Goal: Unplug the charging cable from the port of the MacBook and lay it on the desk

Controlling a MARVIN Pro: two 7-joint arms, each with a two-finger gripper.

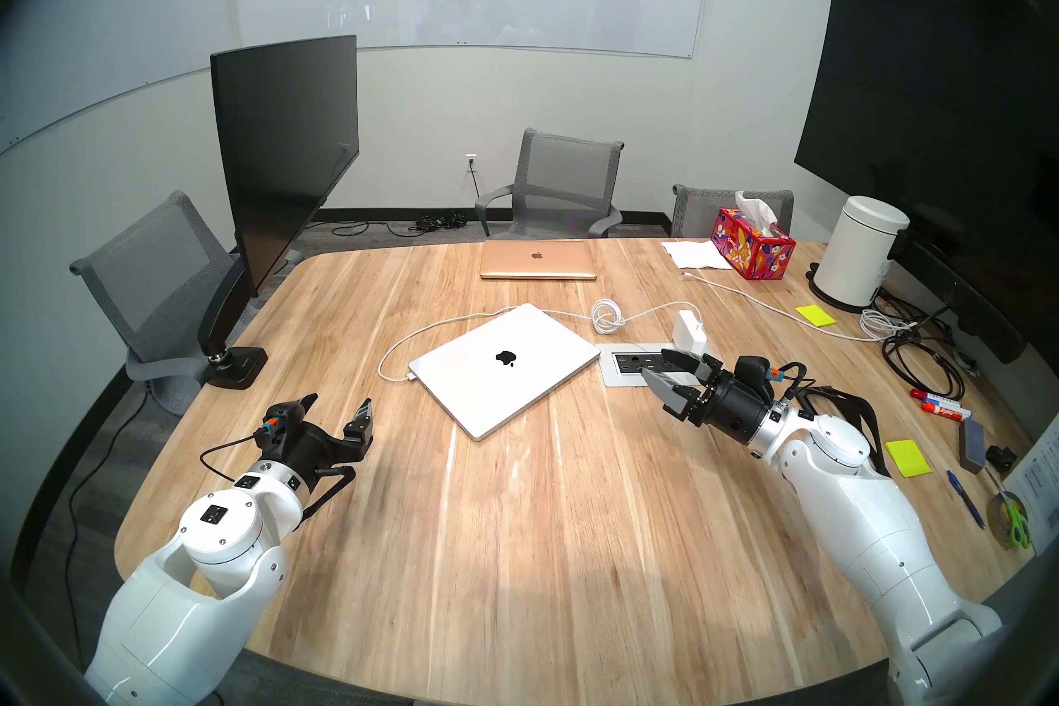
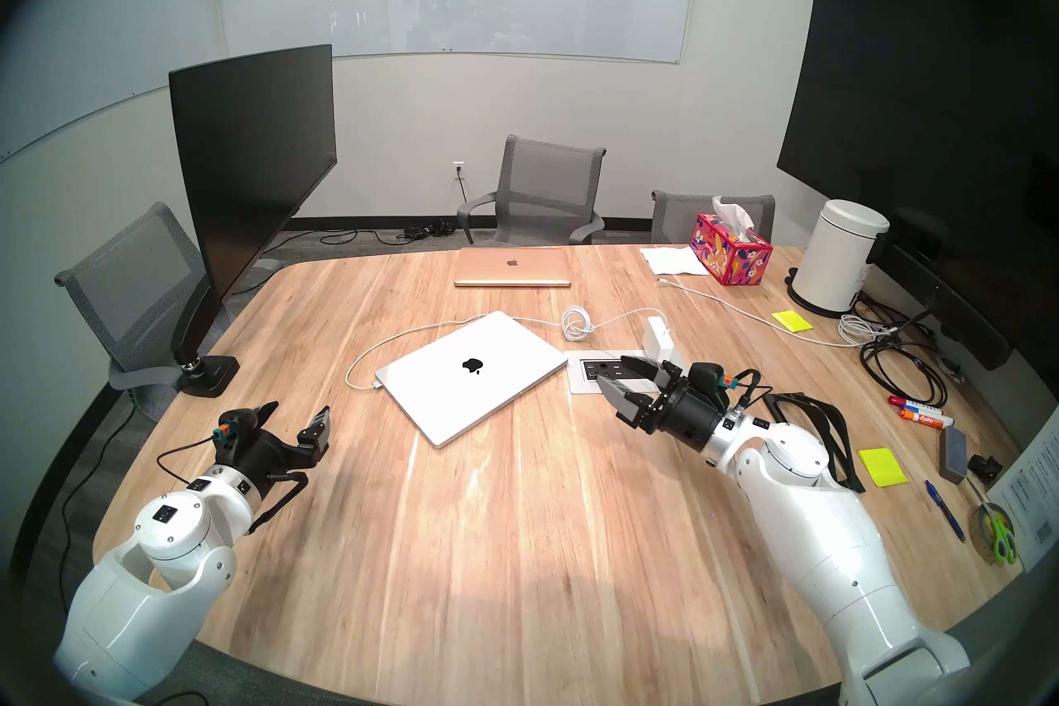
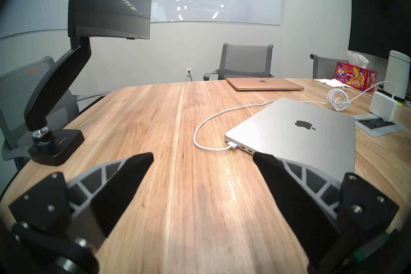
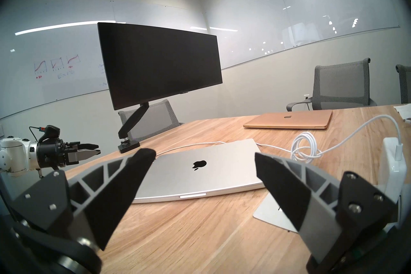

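Observation:
The silver MacBook [image 1: 504, 378] lies shut at the middle of the wood-grain desk [image 1: 516, 516]. The white charging cable [image 1: 383, 361] is plugged into the port [image 3: 236, 145] on the laptop's left edge. It loops round the back to a coil [image 1: 607, 316] and a white power brick [image 1: 690, 329]. My left gripper [image 1: 339, 404] is open and empty, low over the desk, in front and to the left of the connector [image 3: 232, 145]. My right gripper [image 1: 654, 362] is open and empty, to the right of the laptop, by the brick.
A gold laptop [image 1: 537, 259] lies at the back. A monitor [image 1: 286, 160] on an arm base [image 1: 235, 367] stands at the left. A power outlet panel [image 1: 636, 364] sits under my right gripper. A tissue box [image 1: 750, 243], white canister [image 1: 859, 252], plain white cord [image 1: 745, 295] and black cords [image 1: 917, 361] crowd the right.

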